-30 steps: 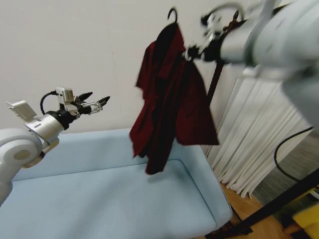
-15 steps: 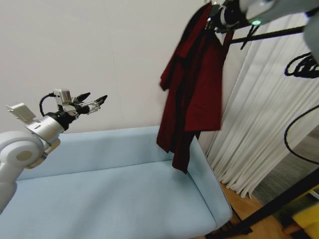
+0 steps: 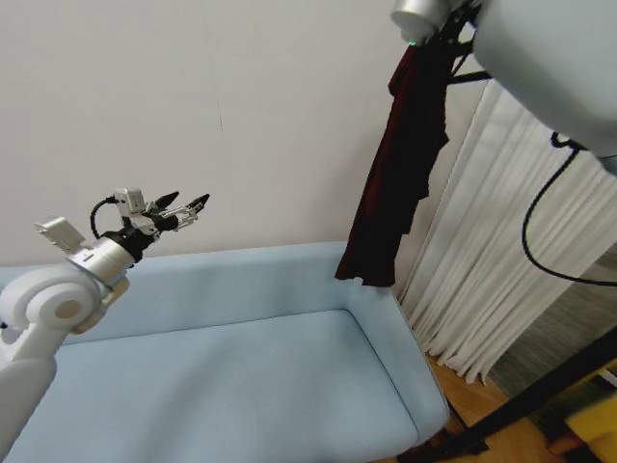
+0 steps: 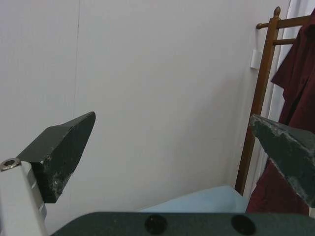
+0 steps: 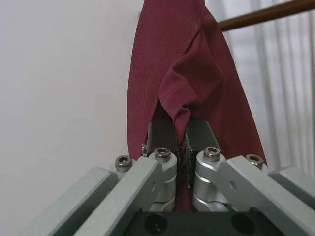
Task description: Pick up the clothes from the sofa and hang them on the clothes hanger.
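Right gripper (image 5: 180,133) clamps the red shirt (image 3: 395,183), dangling straight below its jaws, rack bar (image 5: 261,14) just beyond; left gripper (image 3: 179,206) idles open above the sofa (image 3: 241,386).

- Left claw (image 3: 183,205): arm extended forward on the robot's left, fingers spread wide.
- Right claw (image 5: 180,133): arm held high, fingers pinching a fold of dark red garment (image 5: 182,73).

White wall (image 3: 193,96), pleated curtain (image 3: 492,241), wooden floor (image 3: 469,397)

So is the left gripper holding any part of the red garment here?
No, the left gripper stands open and empty, well apart from the red garment, which the right gripper pinches.
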`<state>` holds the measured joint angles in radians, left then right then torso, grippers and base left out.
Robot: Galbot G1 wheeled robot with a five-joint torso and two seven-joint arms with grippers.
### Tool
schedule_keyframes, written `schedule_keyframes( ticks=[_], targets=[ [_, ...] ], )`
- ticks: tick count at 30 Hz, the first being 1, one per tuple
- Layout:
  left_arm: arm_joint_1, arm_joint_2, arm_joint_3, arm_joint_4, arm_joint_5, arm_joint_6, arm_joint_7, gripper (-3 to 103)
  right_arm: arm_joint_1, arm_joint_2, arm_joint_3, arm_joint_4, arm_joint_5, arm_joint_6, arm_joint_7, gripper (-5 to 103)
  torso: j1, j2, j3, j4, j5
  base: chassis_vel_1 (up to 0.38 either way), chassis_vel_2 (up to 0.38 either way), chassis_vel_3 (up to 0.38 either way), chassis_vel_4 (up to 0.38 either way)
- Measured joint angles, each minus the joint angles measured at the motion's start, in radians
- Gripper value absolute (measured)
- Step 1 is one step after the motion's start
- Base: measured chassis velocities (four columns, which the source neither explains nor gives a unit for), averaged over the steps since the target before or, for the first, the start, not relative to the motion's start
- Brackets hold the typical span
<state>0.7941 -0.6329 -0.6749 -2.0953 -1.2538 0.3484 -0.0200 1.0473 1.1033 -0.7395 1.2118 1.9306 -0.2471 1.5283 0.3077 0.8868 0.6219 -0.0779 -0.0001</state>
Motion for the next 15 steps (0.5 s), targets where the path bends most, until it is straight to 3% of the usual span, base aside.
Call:
schedule_keyframes(
  ticks=[5, 8, 15],
  targets=[
    [-0.003, 0.000, -0.011, 0.014, 0.001, -0.006, -0.007, 100, -0.055, -0.004, 0.019, -0.095, -0.063, -0.027, -0.035, 2, 0.000, 0.000, 0.000, 0.0000, 0.0002, 0.000, 0.000, 0.000, 0.000],
    [-0.010, -0.003, -0.012, 0.026, 0.016, -0.008, -0.046, 100, -0.094, -0.038, 0.031, -0.111, -0.100, -0.069, -0.097, 2, 0.000, 0.000, 0.000, -0.0002, 0.0005, 0.000, 0.000, 0.000, 0.000],
    [-0.016, -0.018, -0.011, 0.049, 0.070, -0.007, -0.060, 100, -0.131, -0.084, 0.033, -0.140, -0.169, -0.110, -0.163, 2, 0.000, 0.000, 0.000, 0.0002, 0.0004, 0.000, 0.000, 0.000, 0.000]
  ],
)
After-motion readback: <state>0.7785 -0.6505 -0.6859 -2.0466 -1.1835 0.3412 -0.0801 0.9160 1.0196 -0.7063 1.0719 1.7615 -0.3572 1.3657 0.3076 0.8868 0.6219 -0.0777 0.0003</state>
